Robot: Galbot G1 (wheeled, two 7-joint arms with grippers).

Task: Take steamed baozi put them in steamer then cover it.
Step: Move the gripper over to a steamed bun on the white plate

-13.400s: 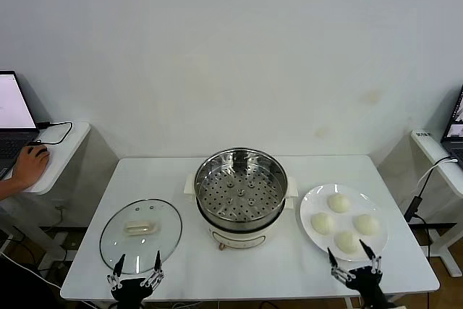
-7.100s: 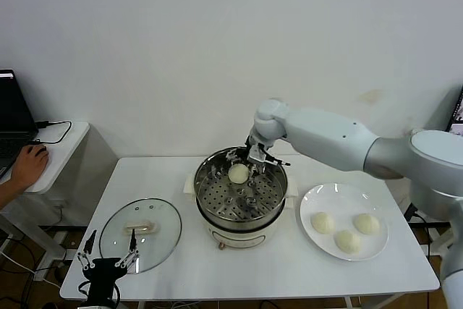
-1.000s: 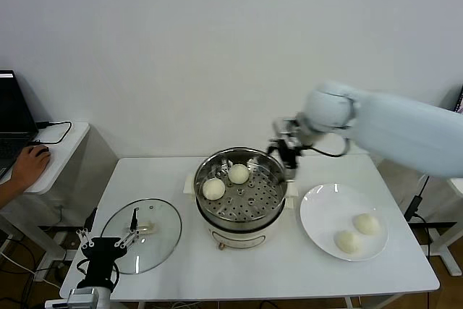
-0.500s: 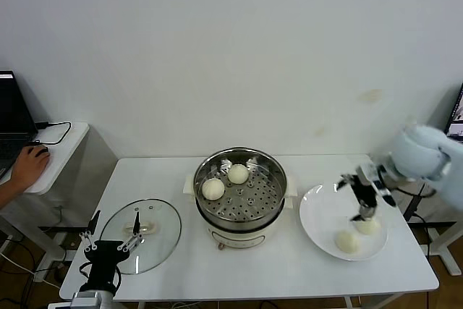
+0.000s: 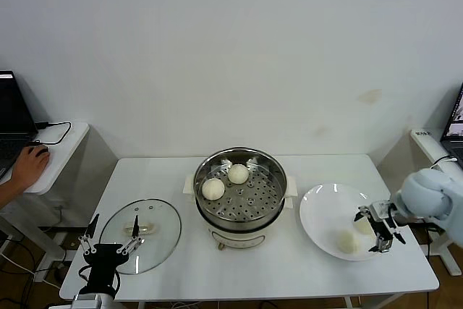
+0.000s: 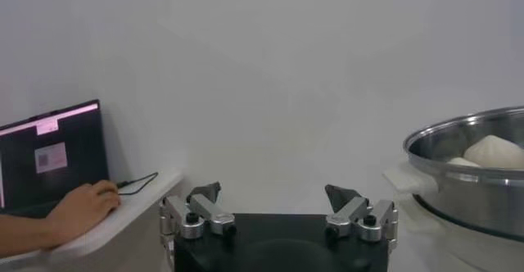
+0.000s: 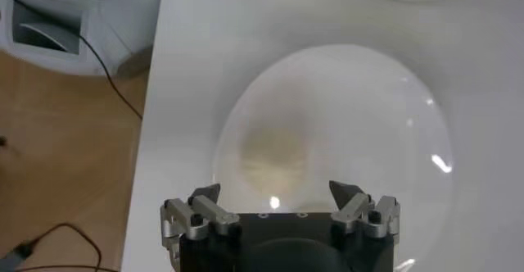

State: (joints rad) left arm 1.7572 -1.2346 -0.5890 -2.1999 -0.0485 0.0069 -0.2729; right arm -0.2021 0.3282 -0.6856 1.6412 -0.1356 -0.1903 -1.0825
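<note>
the right gripper [image 5: 375, 230] is at the far right of the table, low over the white plate [image 5: 322, 208], with its jaws spread wide and nothing between them. in the right wrist view a pale baozi [image 7: 274, 152] lies straight under the open fingers, not yet touched. the head view shows two buns on the plate — one [image 5: 347, 242] near the front rim, and the other [image 5: 363, 225] half hidden by the gripper. two more buns [image 5: 213, 188] sit already on the perforated tray of the steamer [image 5: 240, 187], toward its back and left side.

a bun like this is probably light and soft, with a smooth skin that dents or tears if it is pressed hard. i think the best hold is across the widest part of the dome, low on both sides, and with only gentle closing. it is round, so it has no real long axis; the flat base is down and the dome points up, and any approach angle from above should serve.

the left gripper [image 5: 110, 249] waits at the front left edge beside the glass lid [image 5: 140, 234], jaws also wide apart and holding nothing.
</note>
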